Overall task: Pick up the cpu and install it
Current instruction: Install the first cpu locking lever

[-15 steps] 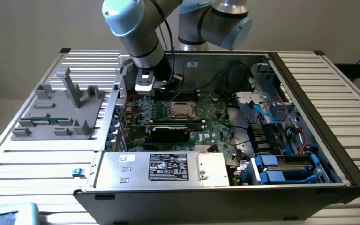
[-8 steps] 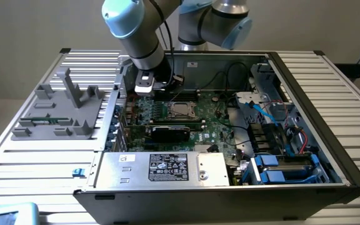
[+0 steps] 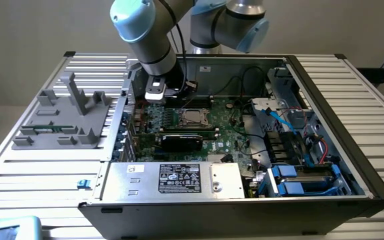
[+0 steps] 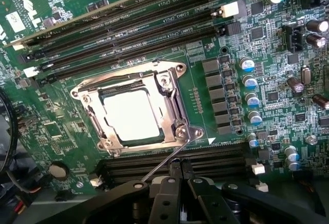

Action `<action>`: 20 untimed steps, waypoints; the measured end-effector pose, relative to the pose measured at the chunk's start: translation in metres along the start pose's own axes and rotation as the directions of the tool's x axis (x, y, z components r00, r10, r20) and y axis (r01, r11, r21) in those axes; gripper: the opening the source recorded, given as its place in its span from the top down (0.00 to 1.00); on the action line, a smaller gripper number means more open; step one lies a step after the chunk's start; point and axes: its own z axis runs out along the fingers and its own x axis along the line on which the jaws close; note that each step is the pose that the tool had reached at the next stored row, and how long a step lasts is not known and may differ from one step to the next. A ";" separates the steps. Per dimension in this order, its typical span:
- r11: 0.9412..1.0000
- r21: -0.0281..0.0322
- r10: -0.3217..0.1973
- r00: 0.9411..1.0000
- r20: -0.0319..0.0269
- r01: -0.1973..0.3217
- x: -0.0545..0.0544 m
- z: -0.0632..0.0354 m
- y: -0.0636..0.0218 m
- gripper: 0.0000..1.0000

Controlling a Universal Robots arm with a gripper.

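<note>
Silver cpu [image 4: 131, 116] seated in its socket [image 4: 172, 100], near the closed tool [image 4: 181, 165]

We're in a robotics lab here, at a test bench by the look of it. There's a slatted aluminium table [image 3: 372, 100] with a robot arm [image 3: 145, 35] rising at its far side. An opened computer case [image 3: 245, 212] lies on top, its green motherboard [image 4: 257, 54] laid bare. A grey parts fixture [image 3: 65, 117] sits beside the case, with a plain beige wall [image 3: 32, 25] behind.
</note>
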 end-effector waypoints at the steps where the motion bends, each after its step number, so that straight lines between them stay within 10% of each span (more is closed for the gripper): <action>1: 1.000 0.000 0.001 1.000 -0.001 -0.001 0.000 0.0005 0.0002 0.89; 20: 1.000 0.000 0.019 1.000 -0.006 -0.019 0.004 0.0086 0.0015 0.89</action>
